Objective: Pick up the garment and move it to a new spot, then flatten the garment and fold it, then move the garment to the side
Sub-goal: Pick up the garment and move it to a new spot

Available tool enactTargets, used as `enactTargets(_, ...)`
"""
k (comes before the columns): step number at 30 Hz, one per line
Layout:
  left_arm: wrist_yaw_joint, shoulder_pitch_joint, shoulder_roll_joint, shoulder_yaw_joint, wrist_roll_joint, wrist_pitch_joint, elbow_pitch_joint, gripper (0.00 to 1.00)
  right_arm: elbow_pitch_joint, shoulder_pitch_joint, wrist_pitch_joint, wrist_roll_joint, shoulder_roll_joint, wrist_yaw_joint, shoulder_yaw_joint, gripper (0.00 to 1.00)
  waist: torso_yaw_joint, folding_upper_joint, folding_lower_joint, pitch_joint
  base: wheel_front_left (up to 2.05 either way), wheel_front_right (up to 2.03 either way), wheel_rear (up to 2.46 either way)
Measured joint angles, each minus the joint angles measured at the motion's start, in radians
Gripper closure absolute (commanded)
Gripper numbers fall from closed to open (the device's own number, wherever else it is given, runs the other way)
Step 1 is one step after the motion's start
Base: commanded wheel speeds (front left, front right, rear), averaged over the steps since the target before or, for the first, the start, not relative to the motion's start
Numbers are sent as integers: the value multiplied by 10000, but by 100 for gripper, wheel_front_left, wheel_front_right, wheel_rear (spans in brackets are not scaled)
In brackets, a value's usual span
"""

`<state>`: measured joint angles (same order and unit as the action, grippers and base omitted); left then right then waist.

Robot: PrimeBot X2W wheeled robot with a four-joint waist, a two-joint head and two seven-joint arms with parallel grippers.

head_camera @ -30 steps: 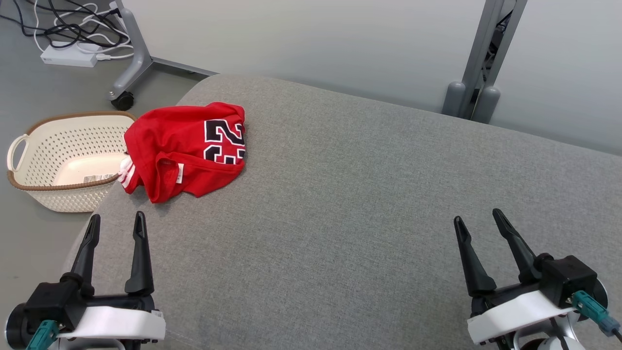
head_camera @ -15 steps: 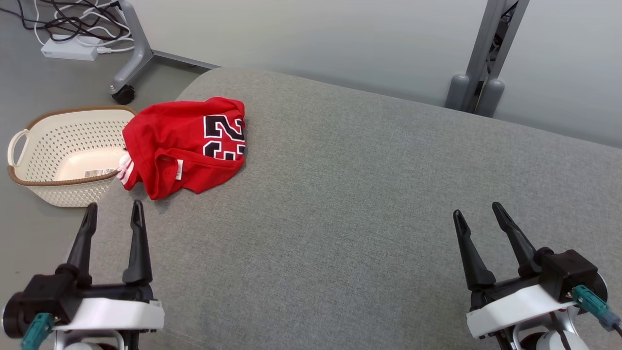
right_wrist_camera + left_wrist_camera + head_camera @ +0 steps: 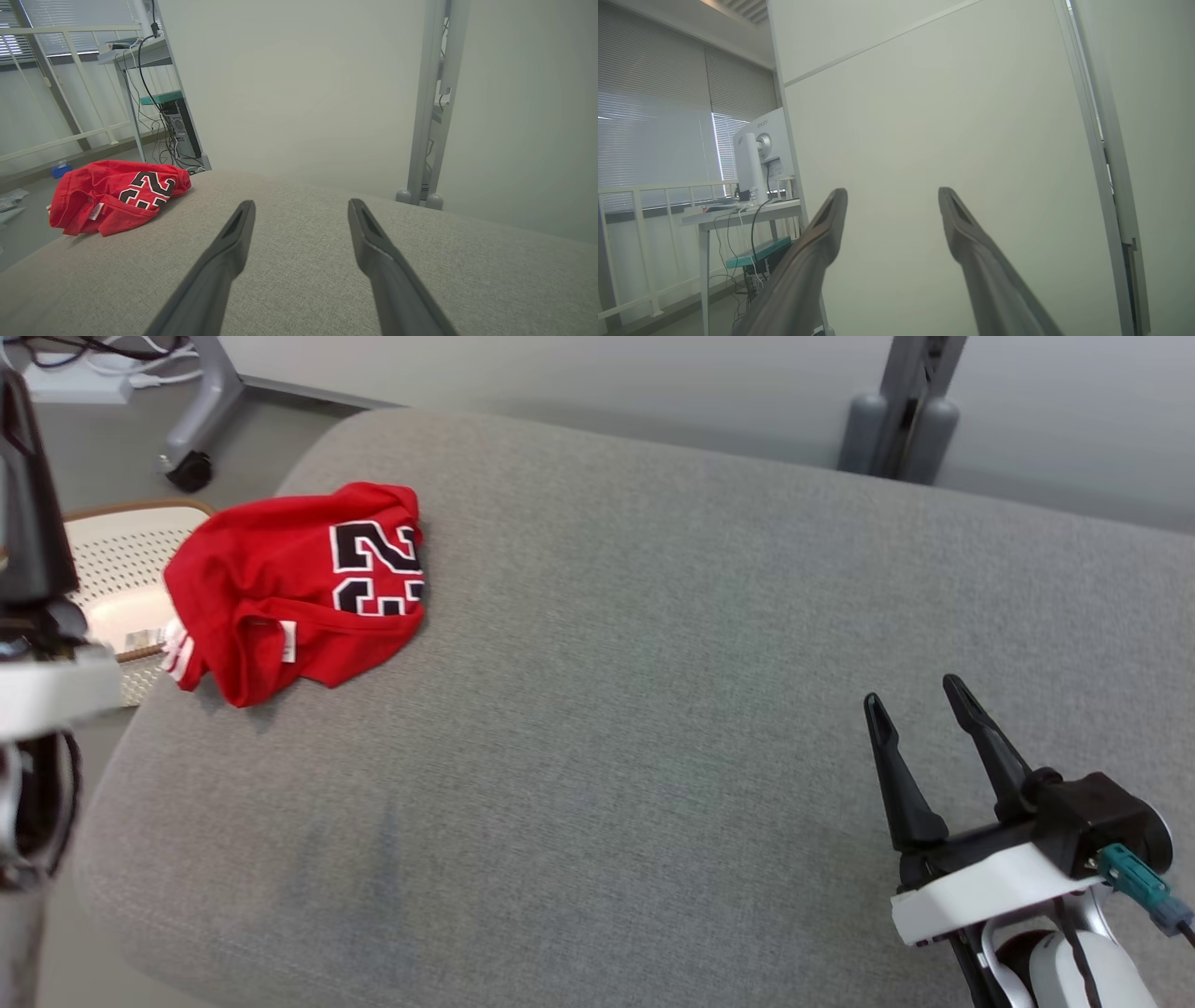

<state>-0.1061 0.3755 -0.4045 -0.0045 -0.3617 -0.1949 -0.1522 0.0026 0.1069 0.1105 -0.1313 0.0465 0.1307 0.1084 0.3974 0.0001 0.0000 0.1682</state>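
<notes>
With the jaws of the left gripper and the right gripper spread and empty, the crumpled red garment, lying at the far-left corner of the grey cushion beside the basket, is best pinched at a raised fold.

The garment lies on the cushion's far left corner, basket beside it.

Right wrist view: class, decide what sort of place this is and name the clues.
Probably an office or lab: a desk with trailing cables, a computer tower beneath it, window blinds behind.
</notes>
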Motion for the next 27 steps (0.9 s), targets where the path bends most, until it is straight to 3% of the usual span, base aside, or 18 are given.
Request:
enactTargets(8,892,1914,-748,92,-940,1488,3264,0,-157,666,-173,293,-2,0,226,0,-616,0,0,1093,0,0,0)
enactTargets(18,1693,2824,-328,-449,-1452,1992,8656,0,-188,1321,-259,535,-2,0,569,0,-1315,0,0,2460,0,0,0)
enactTargets(25,1942,3330,-138,-539,-1751,2038,11309,0,-153,1680,-280,602,-2,0,742,0,-1731,0,0,2905,0,0,0)
enactTargets(26,1946,3390,-115,-537,-1787,2010,11586,13,-155,1708,-282,604,-4,0,771,0,-1781,-1,0,2925,0,0,0)
enactTargets(27,1990,3458,-107,-520,-1810,1916,11854,52,-155,1712,-280,606,-4,0,788,0,-1832,0,0,2938,0,0,0)
